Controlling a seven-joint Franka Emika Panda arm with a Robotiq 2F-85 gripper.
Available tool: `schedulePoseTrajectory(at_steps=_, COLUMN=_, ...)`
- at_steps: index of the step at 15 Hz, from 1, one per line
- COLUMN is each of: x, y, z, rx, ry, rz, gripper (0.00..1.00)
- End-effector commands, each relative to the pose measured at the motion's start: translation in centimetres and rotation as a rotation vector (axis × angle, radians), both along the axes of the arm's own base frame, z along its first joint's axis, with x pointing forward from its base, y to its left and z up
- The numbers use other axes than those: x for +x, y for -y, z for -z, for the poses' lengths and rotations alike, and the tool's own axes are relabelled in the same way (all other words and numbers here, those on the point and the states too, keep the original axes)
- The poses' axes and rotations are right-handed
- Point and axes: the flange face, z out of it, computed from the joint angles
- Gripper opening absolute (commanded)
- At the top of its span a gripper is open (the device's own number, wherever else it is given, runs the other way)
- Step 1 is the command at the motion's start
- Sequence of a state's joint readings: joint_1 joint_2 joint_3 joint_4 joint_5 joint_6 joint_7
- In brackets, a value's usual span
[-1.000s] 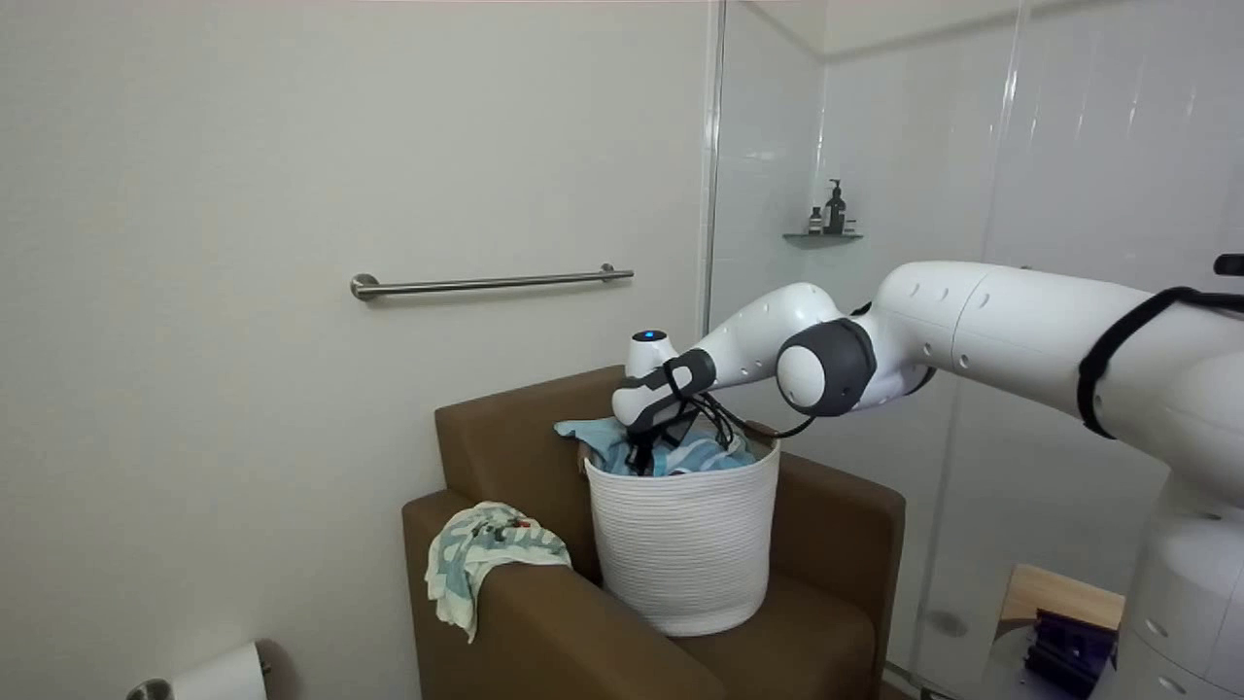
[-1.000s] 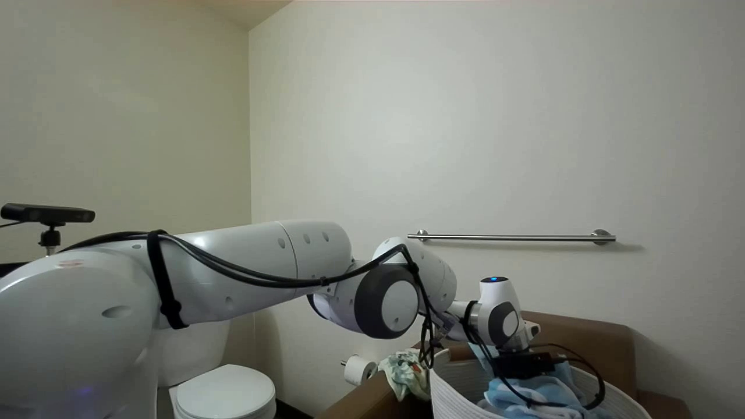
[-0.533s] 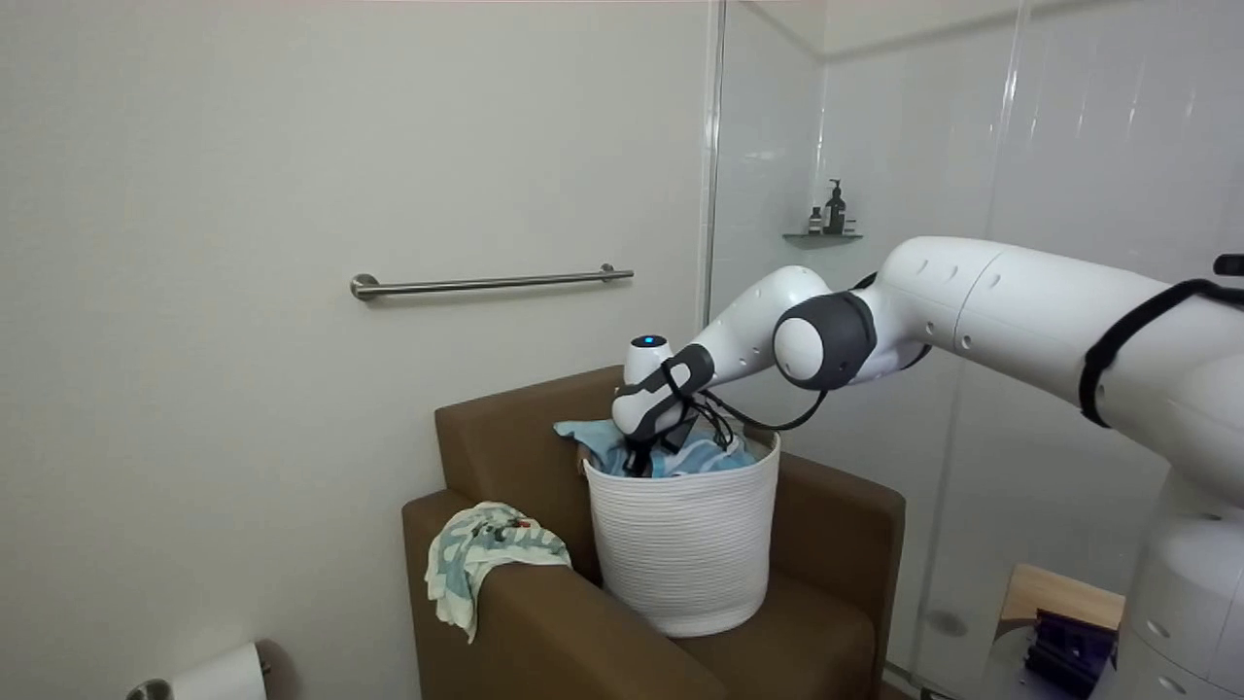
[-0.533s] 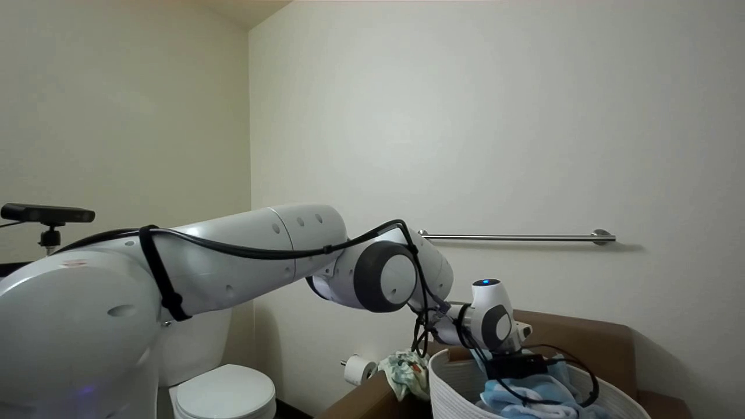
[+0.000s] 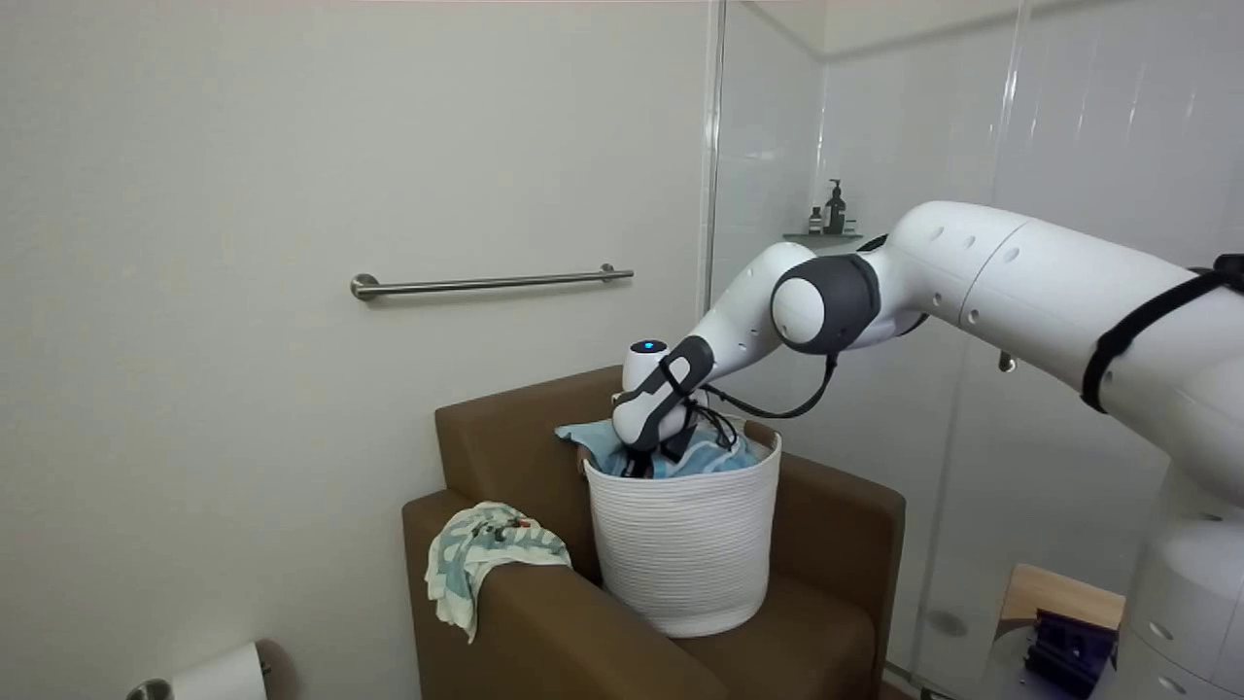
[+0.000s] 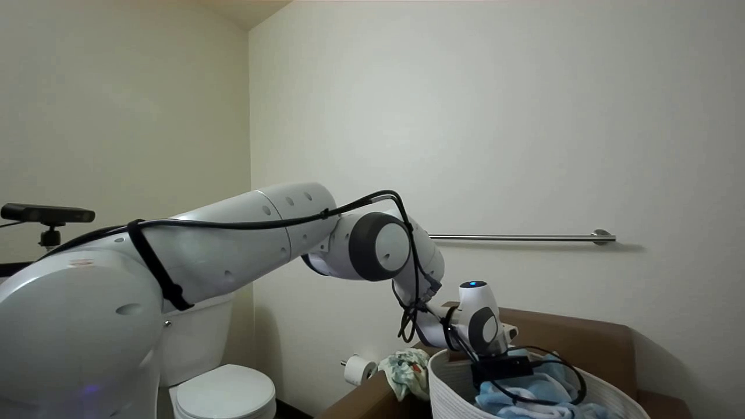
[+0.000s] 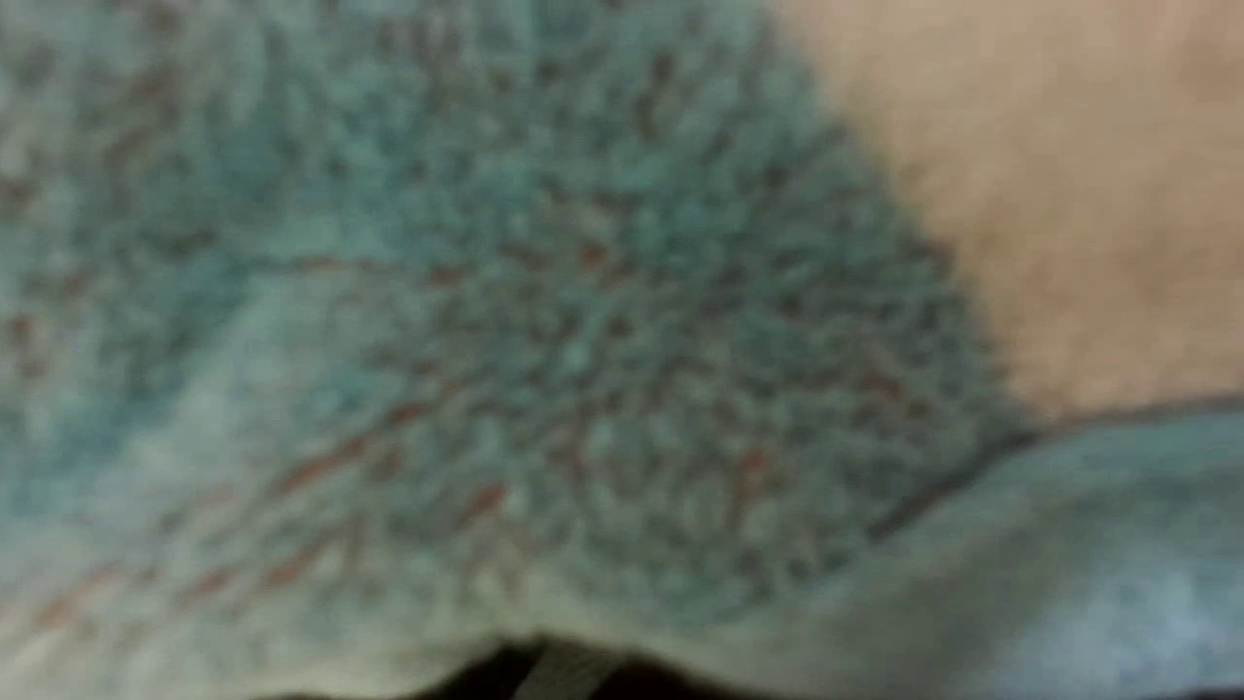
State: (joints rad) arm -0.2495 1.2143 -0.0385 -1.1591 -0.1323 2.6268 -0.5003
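Pale wall [image 5: 243, 408] backs the scene, a metal rail [image 5: 496, 284] fixed across it. Blue cloth [image 5: 709, 459] lies bunched in the white basket [image 5: 685, 554], one corner poking out at the left in an exterior view. My pincer [image 5: 637, 465] reaches down among its folds; spread or pinching, I cannot tell, since blurred fabric fills nearly all the wrist view. As I judge it, the reach is done, but no firm hold shows and nothing is lifted clear. The basket stands in the brown armchair [image 5: 826, 622]; left of it, a patterned cloth [image 5: 496, 549] drapes over the armrest [image 5: 603, 622].
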Motion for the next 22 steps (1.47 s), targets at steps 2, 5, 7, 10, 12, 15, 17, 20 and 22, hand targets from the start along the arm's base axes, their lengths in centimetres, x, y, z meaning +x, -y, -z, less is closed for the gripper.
schedulePoseTrajectory(at_steps=2, x=-0.14, y=-0.16, z=0.0, rx=0.002, ry=-0.005, rz=-0.002, gripper=0.41)
schedulePoseTrajectory(at_steps=5, x=-0.21, y=-0.18, z=-0.02, rx=0.002, ry=-0.007, rz=-0.002, gripper=0.41)
schedulePoseTrajectory(at_steps=7, x=-0.21, y=-0.18, z=-0.02, rx=0.002, ry=-0.007, rz=-0.002, gripper=0.41)
schedulePoseTrajectory(at_steps=10, x=-0.21, y=-0.18, z=-0.02, rx=0.002, ry=-0.007, rz=-0.002, gripper=0.41)
schedulePoseTrajectory(at_steps=12, x=-0.22, y=-0.18, z=-0.01, rx=0.002, ry=-0.007, rz=-0.002, gripper=0.41)
schedulePoseTrajectory(at_steps=15, x=-0.22, y=-0.18, z=-0.01, rx=0.002, ry=-0.007, rz=-0.002, gripper=0.41)
schedulePoseTrajectory(at_steps=17, x=-0.22, y=-0.18, z=-0.01, rx=0.002, ry=-0.007, rz=-0.002, gripper=0.41)
schedulePoseTrajectory(at_steps=20, x=-0.08, y=-0.29, z=-0.09, rx=-0.003, ry=-0.003, rz=0.003, gripper=0.66)
schedulePoseTrajectory(at_steps=22, x=0.44, y=-0.39, z=-0.58, rx=-0.006, ry=0.011, rz=0.008, gripper=0.73)
